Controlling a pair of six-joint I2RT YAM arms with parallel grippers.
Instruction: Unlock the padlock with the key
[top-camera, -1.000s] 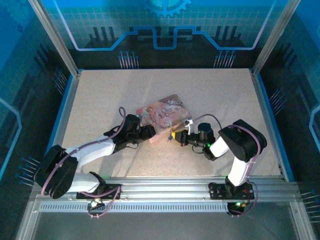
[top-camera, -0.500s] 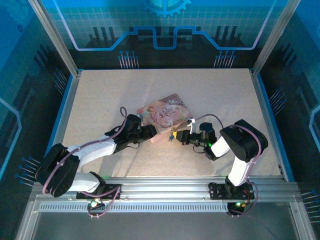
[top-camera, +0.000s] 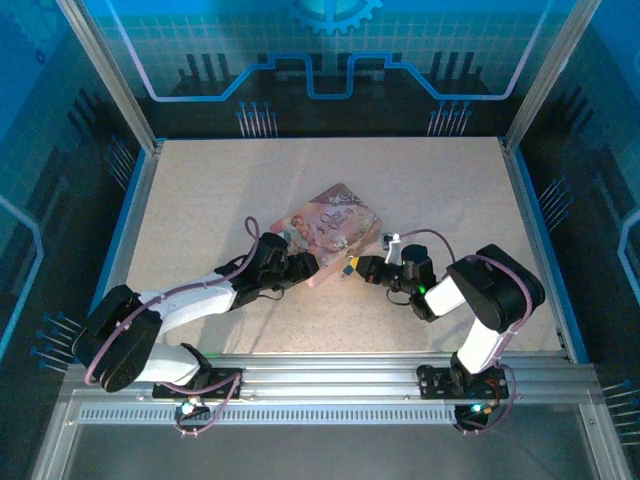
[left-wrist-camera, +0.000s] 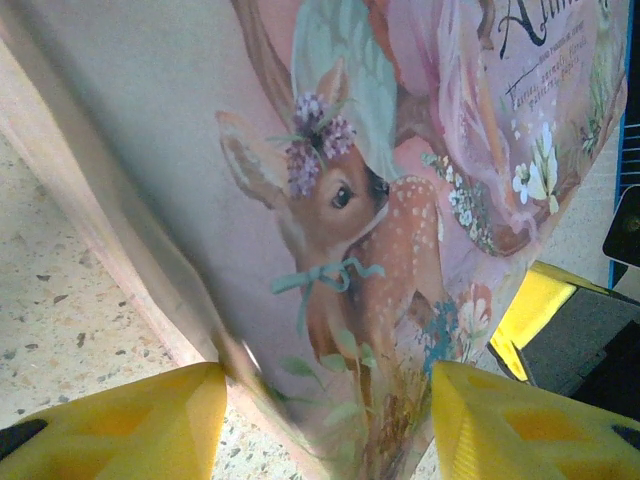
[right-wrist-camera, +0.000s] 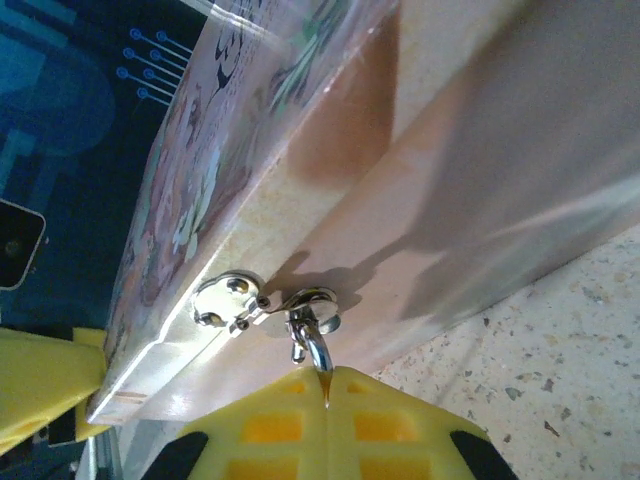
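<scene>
Last second: the pink tin (top-camera: 336, 220) has swung a bit, its near corner going right. My left gripper (left-wrist-camera: 330, 378) went with it, toward the right one, and neither gripper changed its opening. I read that as re-aiming the tin's lock side at my right fingertips, so this is alignment work and nothing is unlocked yet. Left is clamped on the tin's near corner, which sits between the jaws with both yellow fingers (left-wrist-camera: 150, 425) against it as far as I can see. Right gripper (right-wrist-camera: 325, 378) is fully clenched, pads together. The padlock (right-wrist-camera: 312, 338) is a small blue block with a silvery shackle, hanging off the hasp (right-wrist-camera: 228, 298), touching or just ahead of my right fingertips. Hard to read: the key. There's a thin sliver at the pad seam, but I can't tell if it's the key, or if it's in the keyhole. The lock body is mostly hidden by my fingers, and from above it's too small to show the keyhole.
</scene>
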